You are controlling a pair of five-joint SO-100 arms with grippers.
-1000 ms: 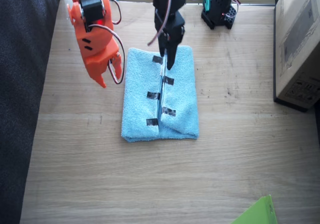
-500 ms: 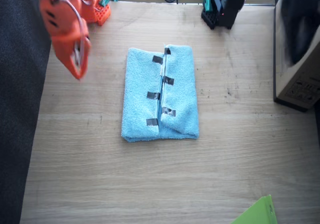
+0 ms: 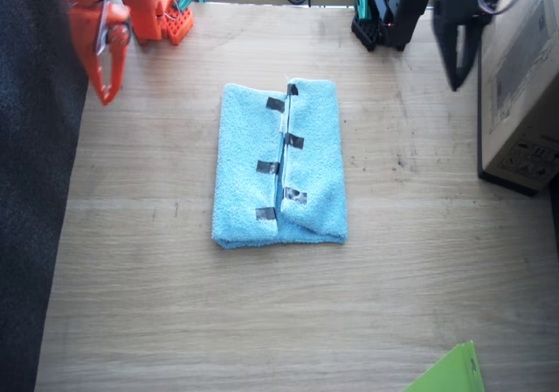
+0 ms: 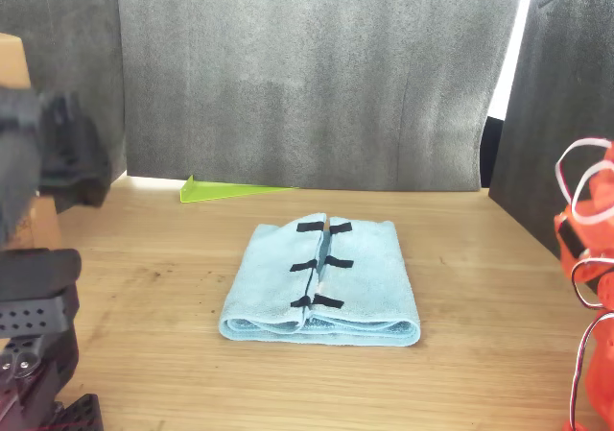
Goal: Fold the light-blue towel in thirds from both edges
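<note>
In the fixed view we see the light-blue towel [image 3: 279, 172] mid-bench [image 3: 419, 270], folded with both edges [image 3: 281, 156] meeting; left pincer [image 3: 456, 73] and right pincer [image 3: 106, 86] hang well clear, apparently closed. From the front, the towel [image 4: 321, 281] lies flat.

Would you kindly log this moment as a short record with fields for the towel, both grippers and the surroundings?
towel: light-blue towel lies flat mid-table, both side flaps folded in
edges: taped short edges meet along the centre line
right gripper: orange right gripper raised over the table's edge, clear of the towel, holding nothing
left gripper: black left gripper raised beside the cardboard box, clear of the towel, holding nothing
other: bright green sheet corner at the table's edge
task state: fold looks complete
</note>
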